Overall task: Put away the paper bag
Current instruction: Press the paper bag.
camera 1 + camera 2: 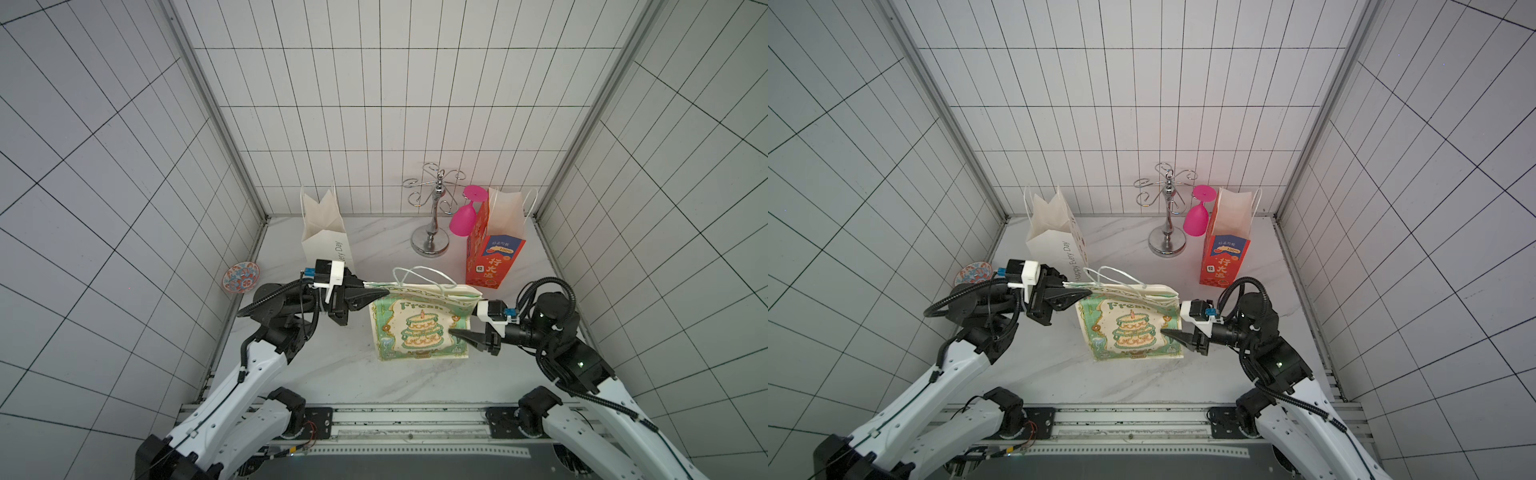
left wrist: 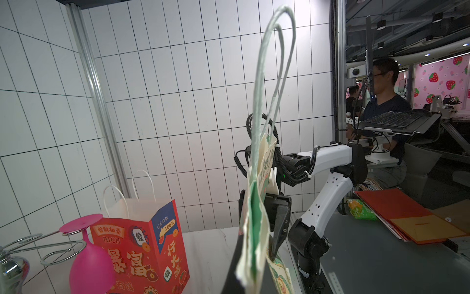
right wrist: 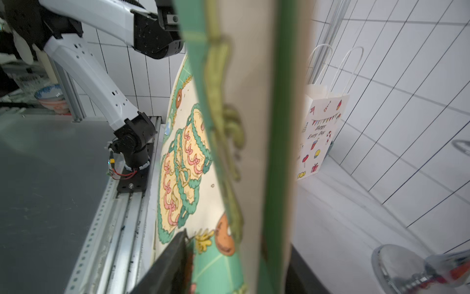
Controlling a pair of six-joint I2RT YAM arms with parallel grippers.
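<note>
The left gripper (image 1: pixel 375 296) was pinched shut on the top corner of the green-and-cream cake-picture paper bag (image 1: pixel 415 332), held upright over the white marble table (image 1: pixel 332 374). The right gripper (image 1: pixel 456 333) had its jaws around the bag's side edge; I couldn't tell if they squeezed. It looked like the flattening step. Next, I guessed, both should lay it down flat.

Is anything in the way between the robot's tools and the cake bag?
Nothing visible. The left tool pinches the top corner of the green-and-cream cake-print paper bag, and the right tool straddles its side edge.
</note>
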